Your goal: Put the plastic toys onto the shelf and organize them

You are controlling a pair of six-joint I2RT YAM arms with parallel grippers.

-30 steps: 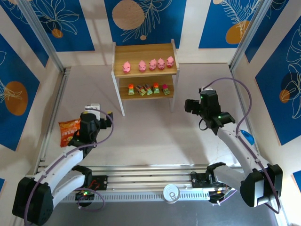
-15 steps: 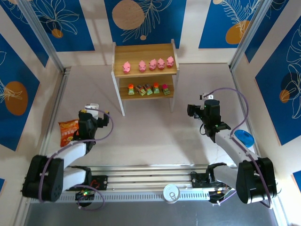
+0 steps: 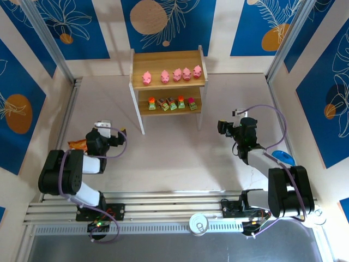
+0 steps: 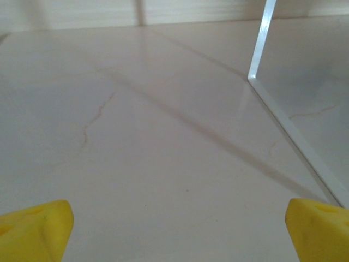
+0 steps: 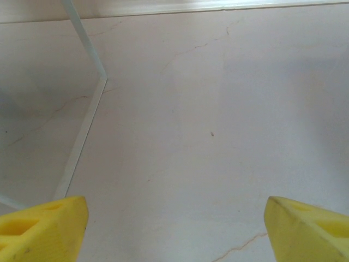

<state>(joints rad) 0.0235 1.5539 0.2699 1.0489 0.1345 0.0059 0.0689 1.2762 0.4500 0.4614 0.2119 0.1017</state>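
Blue leaf-print wall panels [image 3: 163,22] surround a pale marbled table [image 3: 174,150].

I can read no text, label, brand or number anywhere from here. The crinkled orange snack bag [image 3: 77,144] near the table's left edge [image 3: 61,131] carries printing, but it is too small and too covered for me to make out.

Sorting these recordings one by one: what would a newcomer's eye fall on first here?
The shelf at the back centre draws the eye: five pink pigs lined along its upper tier, five blocky toys along the lower. Nearer, the left gripper and right gripper hang open over bare table, holding nothing.
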